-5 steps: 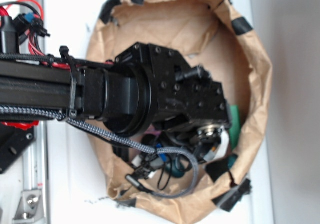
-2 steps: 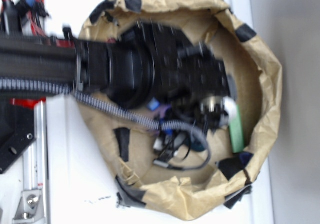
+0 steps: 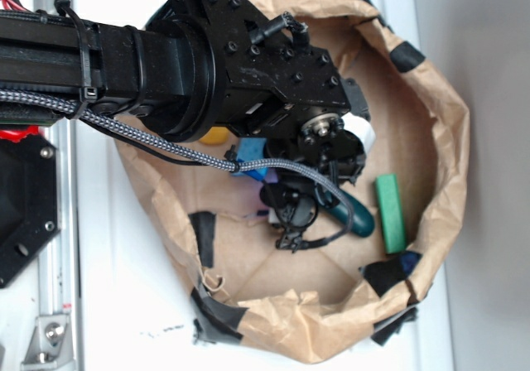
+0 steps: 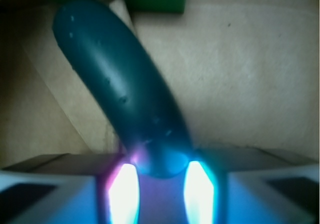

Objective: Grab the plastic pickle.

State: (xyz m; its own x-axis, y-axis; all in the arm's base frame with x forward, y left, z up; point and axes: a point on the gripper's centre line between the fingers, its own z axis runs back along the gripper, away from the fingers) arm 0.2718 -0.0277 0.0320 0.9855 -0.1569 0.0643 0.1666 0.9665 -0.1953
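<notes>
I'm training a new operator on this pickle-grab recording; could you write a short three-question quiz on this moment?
1. True or false: the gripper has one end of the plastic pickle between its fingers.
2. Which object lies just beyond the pickle's far end in the wrist view?
A. a red ball
B. the green block
C. a metal spoon
3. Fill in: everything sits inside a container lined with crumpled brown ____.

Key: 1 true; 2 B; 3 paper.
</notes>
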